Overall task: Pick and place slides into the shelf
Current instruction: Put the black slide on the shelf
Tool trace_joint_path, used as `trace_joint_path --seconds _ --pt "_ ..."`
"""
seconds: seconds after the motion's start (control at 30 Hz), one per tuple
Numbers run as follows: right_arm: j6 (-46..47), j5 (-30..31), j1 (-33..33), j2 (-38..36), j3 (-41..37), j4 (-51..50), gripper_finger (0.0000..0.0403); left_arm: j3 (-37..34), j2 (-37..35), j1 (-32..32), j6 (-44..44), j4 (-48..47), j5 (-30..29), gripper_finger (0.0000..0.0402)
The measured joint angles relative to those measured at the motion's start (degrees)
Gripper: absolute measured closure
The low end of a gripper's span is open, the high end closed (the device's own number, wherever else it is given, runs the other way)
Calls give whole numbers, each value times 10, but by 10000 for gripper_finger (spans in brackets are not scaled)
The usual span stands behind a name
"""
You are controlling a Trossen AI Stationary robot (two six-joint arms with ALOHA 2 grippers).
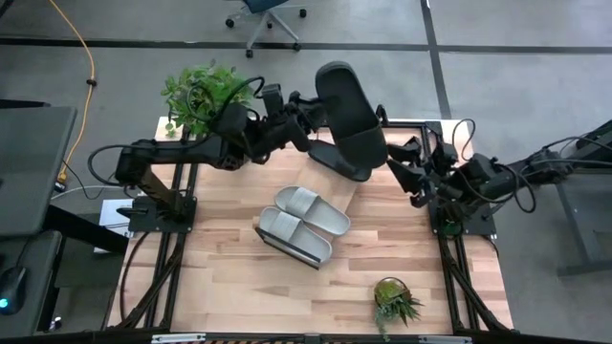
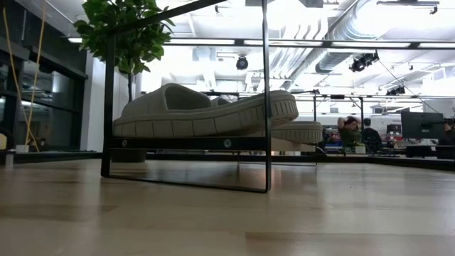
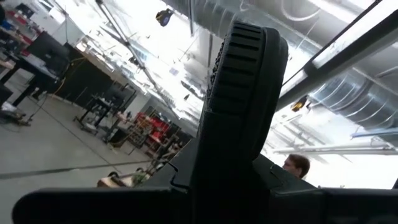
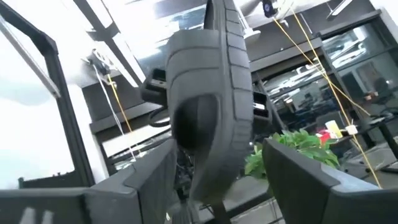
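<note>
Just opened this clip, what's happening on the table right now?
The left tool holds a black slide up in the air over the far end of the table. The right tool sits close to the slide's other side, open and not gripping it. Two pale grey-green slides already lie side by side on the shelf in the middle of the table. Another black slide is in view.

Foam, wood and wire

Matt black slide (image 1: 350, 115) with ribbed sole; pale grey-green slides (image 1: 304, 225) look soft, matt foam; light-wood shelf (image 1: 330, 196) on thin dark metal frame (image 2: 266, 99); tabletop (image 1: 239, 287) smooth grained wood.
</note>
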Motion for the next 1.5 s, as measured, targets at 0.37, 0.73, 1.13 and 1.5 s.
trace_joint_path --seconds 0.37,0.73,1.13,1.5 --pt "27 -17 -10 44 4 47 181 0 1 0 22 18 -1 342" --pt "23 -20 -17 51 4 56 245 0 16 0 0 34 5 342" --pt "10 -19 -17 51 4 54 367 0 17 0 12 40 15 341" --pt "-36 21 -14 27 2 95 388 1 16 10 41 -26 19 281"
